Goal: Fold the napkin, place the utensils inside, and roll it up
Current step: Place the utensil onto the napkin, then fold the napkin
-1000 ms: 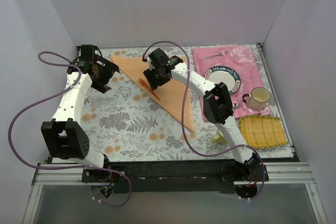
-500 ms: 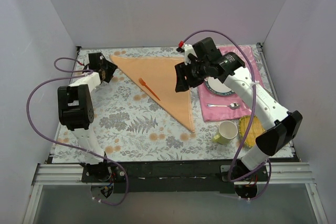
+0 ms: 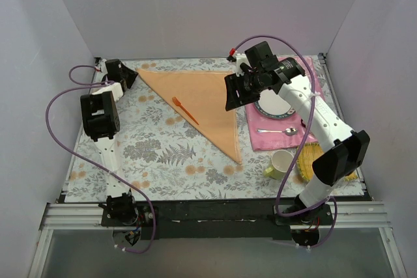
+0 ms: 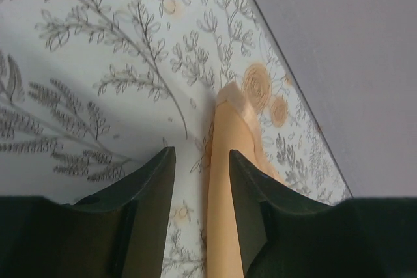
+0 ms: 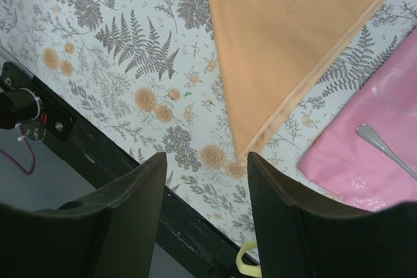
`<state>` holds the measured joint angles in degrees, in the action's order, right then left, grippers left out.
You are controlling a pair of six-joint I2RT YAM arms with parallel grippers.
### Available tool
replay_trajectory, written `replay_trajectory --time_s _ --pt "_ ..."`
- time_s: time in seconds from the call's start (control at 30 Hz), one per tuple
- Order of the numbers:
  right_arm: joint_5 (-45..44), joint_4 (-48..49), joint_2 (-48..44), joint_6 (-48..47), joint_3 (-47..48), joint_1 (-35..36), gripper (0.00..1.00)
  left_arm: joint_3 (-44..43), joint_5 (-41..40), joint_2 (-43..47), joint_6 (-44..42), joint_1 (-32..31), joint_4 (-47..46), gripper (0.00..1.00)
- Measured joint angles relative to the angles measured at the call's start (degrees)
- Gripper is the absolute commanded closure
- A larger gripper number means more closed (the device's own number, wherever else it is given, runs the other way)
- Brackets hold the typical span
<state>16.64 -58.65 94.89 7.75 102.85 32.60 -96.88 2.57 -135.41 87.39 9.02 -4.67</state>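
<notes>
Since a moment ago the left gripper [image 4: 201,177] has drawn back into the far-left corner, fingers spread either side of the napkin [image 3: 205,96] tip. The peach cloth lies flat as a folded triangle on the floral table [image 3: 163,154], with an orange fork [image 3: 185,110] on it. The right gripper [image 5: 205,167] hovers over its near point, fingers apart.

- The left gripper [image 3: 126,77] has swung out toward the far left and now sits at the napkin's [image 3: 202,99] far-left tip.
- The right gripper [image 3: 236,92] has drawn off the napkin's middle to its right edge.
</notes>
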Motion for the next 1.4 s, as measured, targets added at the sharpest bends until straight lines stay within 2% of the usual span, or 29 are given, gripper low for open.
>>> replay_trajectory --time_s 0.17,0.3,0.43,0.67,0.8,0.93,1.07,1.27,1.4 --pt "0.02 -1.77 2.84 0.00 2.71 -1.11 0.41 -7.28 3.13 -5.66 0.66 0.96 -1.86 0.62" --pt "-0.13 -3.08 4.13 0.04 5.07 -1.42 0.41 -11.80 6.25 -9.68 1.53 1.25 -4.42 0.72" --pt "-0.22 -4.39 4.46 0.15 6.62 -1.46 0.42 -11.65 8.44 -10.62 2.60 1.29 -6.75 0.86" --pt "-0.22 -4.96 4.92 0.26 7.85 -1.46 0.42 -11.85 11.43 -10.62 2.43 1.38 -7.50 0.96" --pt "-0.15 -4.28 4.83 0.46 6.88 -1.46 0.42 -10.91 12.70 -9.46 3.17 1.25 -8.17 0.98" --pt "-0.02 -2.80 3.69 0.48 2.78 -1.46 0.42 -4.55 12.94 -2.89 3.67 0.48 -8.61 0.98" --pt "0.09 -1.38 1.38 0.42 -1.62 -1.49 0.42 3.72 12.87 8.09 3.87 -2.62 -8.81 0.99" --pt "0.79 0.92 -2.25 0.24 -5.27 -1.51 0.42 16.70 11.45 24.79 4.31 -13.79 -8.90 0.99" --pt "1.79 2.32 -4.17 0.15 -7.56 -1.57 0.42 21.03 10.86 29.49 4.57 -20.61 -6.14 0.99"
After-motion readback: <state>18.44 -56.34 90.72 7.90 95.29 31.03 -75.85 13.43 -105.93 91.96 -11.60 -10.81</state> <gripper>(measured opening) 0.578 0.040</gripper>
